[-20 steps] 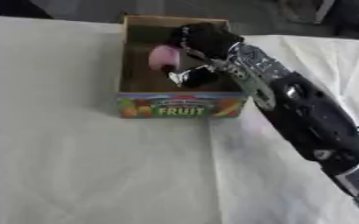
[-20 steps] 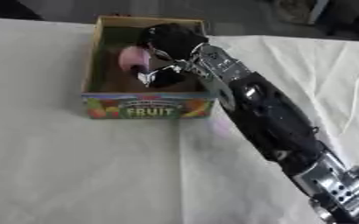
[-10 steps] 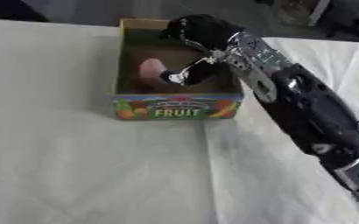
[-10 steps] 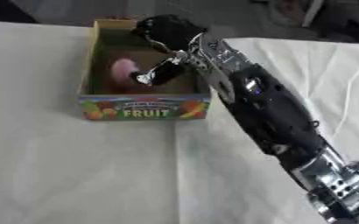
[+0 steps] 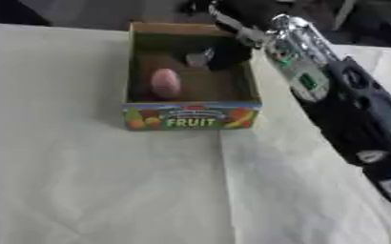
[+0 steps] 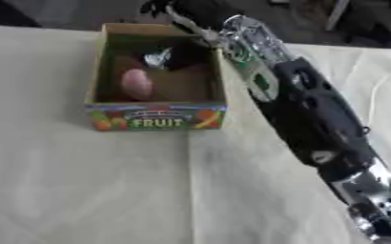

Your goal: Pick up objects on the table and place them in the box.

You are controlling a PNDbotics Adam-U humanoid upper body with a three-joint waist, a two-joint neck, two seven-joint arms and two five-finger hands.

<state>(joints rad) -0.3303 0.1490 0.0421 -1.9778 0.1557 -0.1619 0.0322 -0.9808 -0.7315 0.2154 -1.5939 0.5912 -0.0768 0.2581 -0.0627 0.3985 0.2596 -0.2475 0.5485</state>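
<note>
Box (image 5: 190,121) sits toward the far edge of the counter (image 5: 82,190), its printed FRUIT panel facing me, and the pink object (image 5: 165,83) lies inside on the floor of the box, nearer its left wall. That pink object's long axis runs front to back — roughly parallel to the box's side walls. My right arm reaches in from the near right corner of the counter and crosses the box's right wall; the right robot hand (image 6: 169,9) is up at the box's far right corner, mostly dark and cut off by the top of the view, so I cannot tell whether its fingers are curled or straight. The pink object lies down and to the left of it — apart, not touching. A small silvery part (image 5: 199,58) shows just inside the box below the robot hand. My left robot hand is out of sight. I see nothing else left on the counter to fetch, so I judge the drop done.
</note>
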